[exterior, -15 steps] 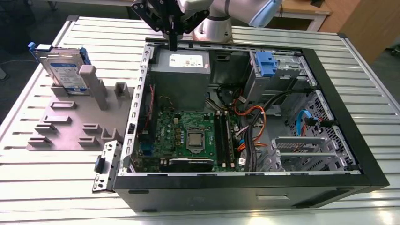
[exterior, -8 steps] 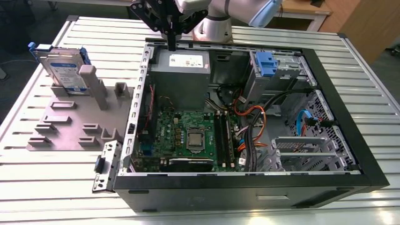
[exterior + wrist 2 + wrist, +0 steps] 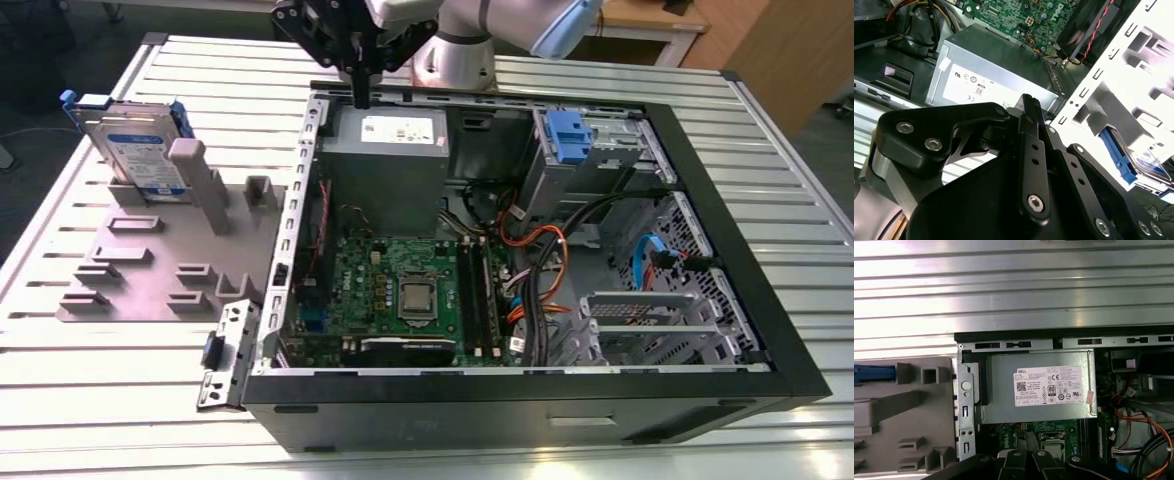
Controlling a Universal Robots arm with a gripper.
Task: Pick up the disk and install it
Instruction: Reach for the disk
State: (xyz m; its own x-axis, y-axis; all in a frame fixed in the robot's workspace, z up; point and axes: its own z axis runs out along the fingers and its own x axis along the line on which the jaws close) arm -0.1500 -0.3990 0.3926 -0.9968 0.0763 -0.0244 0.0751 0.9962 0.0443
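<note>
The exterior view looked steeply down over the whole computer case point(image 3: 507, 410). Both wrist views peered past the gripper point(image 3: 1030, 105), close above the power supply point(image 3: 1039, 410), which all three shared.

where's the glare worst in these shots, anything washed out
Second wrist view: the grey holder by the disk is blown out white. First wrist view: bright glare bands across the ribbed table. Exterior view: evenly lit by comparison.
</note>
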